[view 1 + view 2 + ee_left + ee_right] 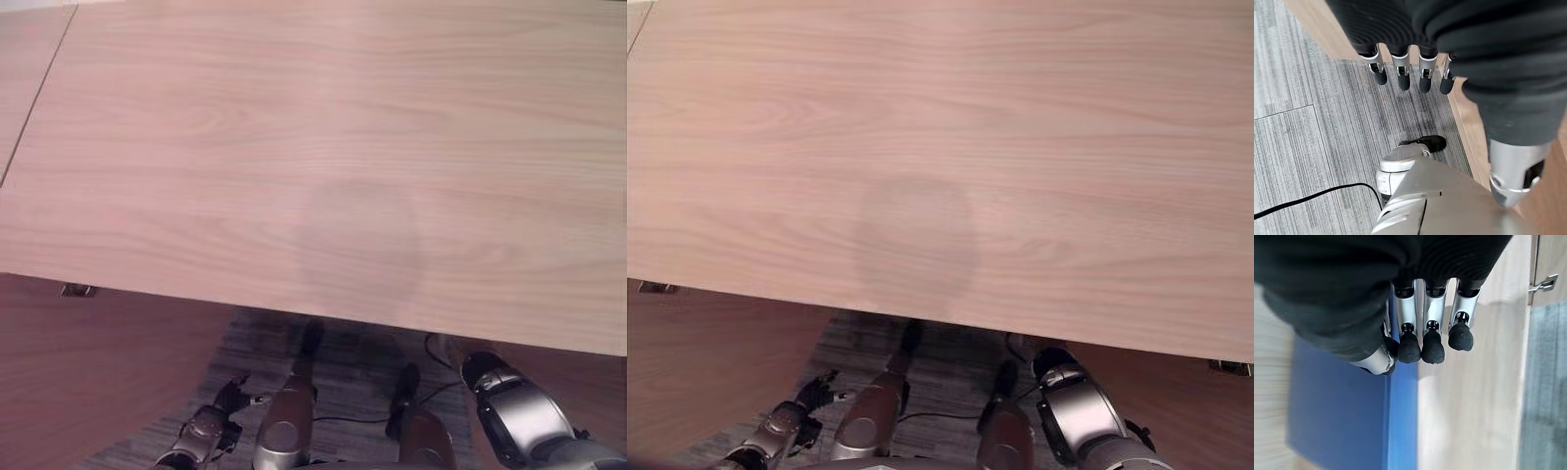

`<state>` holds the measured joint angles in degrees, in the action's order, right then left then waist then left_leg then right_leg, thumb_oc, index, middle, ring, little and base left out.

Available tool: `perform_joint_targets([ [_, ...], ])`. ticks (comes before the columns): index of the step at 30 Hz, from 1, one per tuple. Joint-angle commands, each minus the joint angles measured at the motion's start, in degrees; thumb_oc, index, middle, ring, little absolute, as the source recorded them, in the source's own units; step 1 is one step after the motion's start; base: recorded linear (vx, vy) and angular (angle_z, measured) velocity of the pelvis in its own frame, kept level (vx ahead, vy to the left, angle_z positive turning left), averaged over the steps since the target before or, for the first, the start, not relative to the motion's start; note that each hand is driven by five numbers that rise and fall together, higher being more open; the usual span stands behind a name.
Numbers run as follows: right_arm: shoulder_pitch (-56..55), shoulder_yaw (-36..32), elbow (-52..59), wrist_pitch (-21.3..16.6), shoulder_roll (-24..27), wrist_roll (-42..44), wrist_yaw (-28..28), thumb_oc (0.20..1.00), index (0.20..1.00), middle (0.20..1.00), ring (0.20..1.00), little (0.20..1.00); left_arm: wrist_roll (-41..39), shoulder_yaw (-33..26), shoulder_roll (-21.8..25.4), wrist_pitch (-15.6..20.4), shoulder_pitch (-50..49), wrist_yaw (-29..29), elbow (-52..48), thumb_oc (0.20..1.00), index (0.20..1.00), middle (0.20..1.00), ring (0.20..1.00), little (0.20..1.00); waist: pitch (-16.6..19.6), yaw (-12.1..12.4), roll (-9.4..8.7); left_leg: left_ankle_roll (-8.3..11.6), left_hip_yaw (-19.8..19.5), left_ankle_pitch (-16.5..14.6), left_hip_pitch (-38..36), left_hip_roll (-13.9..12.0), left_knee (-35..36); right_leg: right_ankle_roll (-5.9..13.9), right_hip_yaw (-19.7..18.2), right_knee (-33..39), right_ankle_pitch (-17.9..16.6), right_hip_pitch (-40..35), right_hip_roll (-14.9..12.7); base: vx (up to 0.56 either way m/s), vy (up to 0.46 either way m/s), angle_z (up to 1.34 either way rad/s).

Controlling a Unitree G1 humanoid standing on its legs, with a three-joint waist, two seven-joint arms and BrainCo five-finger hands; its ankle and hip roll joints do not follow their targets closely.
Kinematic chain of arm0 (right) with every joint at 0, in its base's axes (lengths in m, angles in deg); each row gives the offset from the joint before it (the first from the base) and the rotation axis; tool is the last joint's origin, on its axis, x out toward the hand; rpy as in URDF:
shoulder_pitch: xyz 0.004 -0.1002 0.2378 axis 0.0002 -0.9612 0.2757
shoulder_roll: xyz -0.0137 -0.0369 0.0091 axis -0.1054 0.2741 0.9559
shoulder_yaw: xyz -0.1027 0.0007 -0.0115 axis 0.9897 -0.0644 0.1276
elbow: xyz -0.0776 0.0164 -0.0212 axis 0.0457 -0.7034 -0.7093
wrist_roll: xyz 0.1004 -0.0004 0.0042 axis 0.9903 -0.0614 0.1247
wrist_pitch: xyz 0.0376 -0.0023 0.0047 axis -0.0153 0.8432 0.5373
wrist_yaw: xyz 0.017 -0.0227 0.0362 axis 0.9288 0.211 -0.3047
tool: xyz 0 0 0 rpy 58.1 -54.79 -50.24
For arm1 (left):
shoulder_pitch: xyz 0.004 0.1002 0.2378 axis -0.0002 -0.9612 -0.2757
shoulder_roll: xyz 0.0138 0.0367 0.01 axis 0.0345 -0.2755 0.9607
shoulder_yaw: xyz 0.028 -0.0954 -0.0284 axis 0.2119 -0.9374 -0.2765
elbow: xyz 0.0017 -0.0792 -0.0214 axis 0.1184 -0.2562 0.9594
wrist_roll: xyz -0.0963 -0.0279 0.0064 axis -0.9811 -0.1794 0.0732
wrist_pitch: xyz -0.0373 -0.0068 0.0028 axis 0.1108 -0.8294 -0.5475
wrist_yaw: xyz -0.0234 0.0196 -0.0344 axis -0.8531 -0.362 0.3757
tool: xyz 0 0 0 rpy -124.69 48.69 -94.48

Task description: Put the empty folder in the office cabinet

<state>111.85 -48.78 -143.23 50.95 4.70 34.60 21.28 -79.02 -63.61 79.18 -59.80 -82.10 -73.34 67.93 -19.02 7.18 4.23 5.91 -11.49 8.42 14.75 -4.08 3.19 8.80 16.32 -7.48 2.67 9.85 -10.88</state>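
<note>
Blue folder (1347, 416) pinched between thumb and fingers of right hand (1422, 340), hanging below the bench's (313, 147) near edge, long axis running away from the palm. Left hand (1405, 73) slack, fingers loose, empty, over the floor (1312, 132).

The blue folder (1342, 406) is blurry, and the right hand (1415, 328) hides its top part. Its lower end is cut off by the picture's edge. Whether the thumb and fingers are pinching it is hard to tell. The wood surface (323, 147) runs past the edges on every side but the near one.
</note>
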Motion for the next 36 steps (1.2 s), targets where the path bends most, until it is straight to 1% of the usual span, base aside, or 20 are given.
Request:
perform_joint_targets([
  [1,-1.7,-0.9,5.9,-5.0,-0.3,2.4,1.3,0.200,0.200,0.200,0.200,0.200,-2.5,-0.1,-0.9,-0.4,0.1,-0.4,1.7,1.000,1.000,1.000,1.000,1.000,2.3,1.1,-1.22,-2.19,1.8,-6.1,-3.6,-0.4,1.1,0.59,-0.3,-6.7,0.6,5.8,-2.7,-0.01,-0.032,-0.01],
  [2,-3.4,-1.4,10.2,-5.6,-0.7,1.4,1.6,0.200,0.200,0.200,0.200,0.200,-2.4,-0.5,-1.3,-0.4,0.4,-0.6,1.8,1.000,1.000,1.000,1.000,1.000,2.4,0.8,-1.63,-2.16,1.7,-6.2,-3.9,-0.5,1.1,0.51,-0.3,-6.9,0.7,5.6,-2.7,0.00,0.000,0.00],
  [3,-3.7,-1.2,11.1,-5.7,-0.8,1.1,1.7,0.200,0.200,0.200,0.200,0.200,-2.4,-0.6,-1.4,-0.5,0.6,-0.6,2.0,1.000,1.000,1.000,1.000,1.000,2.4,0.7,-1.81,-2.16,1.8,-6.2,-4.0,-0.4,1.1,0.48,-0.2,-7.0,0.7,5.6,-2.7,0.00,0.000,0.00],
  [5,-3.9,-1.0,10.0,-5.5,-1.1,0.6,1.8,0.200,0.200,0.200,0.200,0.200,-2.3,-0.6,-1.5,-0.5,1.2,-0.7,2.3,1.000,1.000,1.000,1.000,1.000,2.4,0.7,-2.10,-2.09,1.8,-6.3,-4.0,-0.6,1.1,0.37,-0.1,-7.3,0.7,5.8,-2.9,-0.04,-0.010,0.01],
  [10,-3.0,-0.5,7.4,-4.8,-1.2,1.2,1.6,0.200,0.200,0.200,0.200,0.200,-2.2,-0.2,-1.3,-0.6,1.4,-0.7,2.6,1.000,1.000,1.000,1.000,1.000,2.1,0.7,-2.11,-2.17,2.0,-6.3,-4.0,-0.5,0.9,0.40,-0.3,-7.7,0.6,6.1,-3.1,-0.01,0.002,-0.01],
  [15,-0.8,0.2,3.0,-4.0,-1.1,1.9,1.1,0.200,0.200,0.200,0.200,0.200,-2.1,0.5,-0.7,-0.6,1.4,-0.8,2.6,1.000,1.000,1.000,1.000,1.000,1.2,1.1,-1.84,-2.20,2.1,-6.2,-3.2,-0.4,0.3,0.38,-0.7,-8.7,0.7,7.1,-3.1,-0.03,0.011,-0.05],
  [18,2.0,0.2,-0.3,-3.5,-0.6,3.0,1.1,0.200,0.200,0.200,0.200,0.200,-2.5,1.3,-0.2,-0.5,1.8,-0.9,2.5,1.000,1.000,1.000,1.000,1.000,-0.1,1.5,-1.59,-2.17,2.0,-6.4,-1.0,0.1,-2.1,0.34,-0.8,-9.9,0.8,8.3,-3.4,-0.05,0.004,-0.01],
  [23,4.8,-0.3,-3.3,-3.1,0.2,4.0,1.2,0.200,0.200,0.200,0.200,0.200,-2.8,2.1,0.1,-0.4,2.2,-1.0,2.5,1.000,1.000,1.000,1.000,1.000,-1.2,2.0,-1.26,-2.08,1.7,-6.6,1.1,0.6,-3.6,0.36,-0.6,-11.3,1.6,9.5,-3.9,-0.02,-0.004,0.05],
  [30,10.0,-1.4,-6.9,-2.6,3.4,5.6,1.7,0.200,0.200,0.200,0.200,0.200,-2.7,3.3,1.0,-0.1,2.6,-0.9,2.2,1.000,1.000,1.000,1.000,1.000,-2.1,3.0,-0.27,-1.96,0.9,-5.9,5.0,1.1,-4.4,0.50,-0.1,-13.0,1.8,12.6,-4.6,-0.02,-0.001,0.06],
  [36,14.3,-2.4,-9.0,-3.0,6.0,7.0,2.3,0.200,0.200,0.200,0.200,0.200,-3.5,3.8,1.9,0.1,3.1,-0.9,2.0,1.000,1.000,1.000,1.000,1.000,-2.2,3.6,0.41,-1.81,0.3,-5.9,9.5,1.8,-6.9,0.62,0.3,-14.9,2.1,16.3,-5.2,-0.02,-0.010,0.07],
])
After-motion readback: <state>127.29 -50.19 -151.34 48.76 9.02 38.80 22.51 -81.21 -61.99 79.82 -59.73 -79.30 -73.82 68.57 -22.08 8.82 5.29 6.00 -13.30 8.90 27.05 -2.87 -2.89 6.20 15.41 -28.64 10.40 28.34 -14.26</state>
